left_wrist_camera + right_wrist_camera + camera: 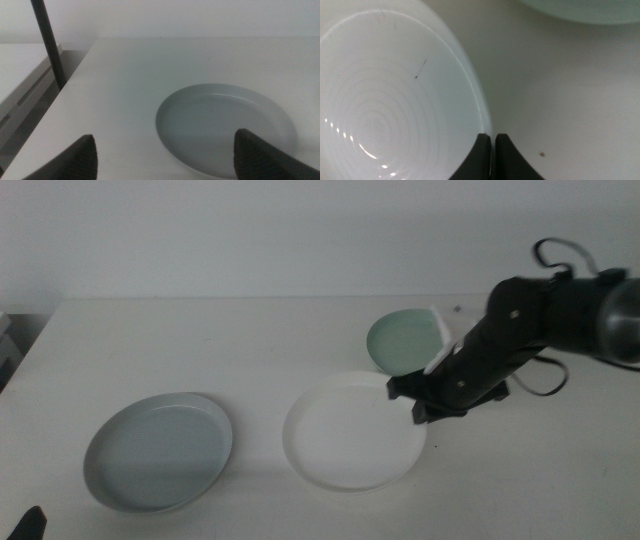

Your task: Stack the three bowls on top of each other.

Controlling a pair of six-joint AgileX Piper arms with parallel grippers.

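Bowls sit apart on the tabletop (250, 340): blue-grey bowl (158, 452) at the left, white bowl (352, 430) in the middle, mint bowl (404, 341) just behind it. Right hand (418, 408) pinches the white bowl's right rim (jaws nearly touching). Left hand (165, 155) hangs wide open to the near left of the blue-grey bowl.
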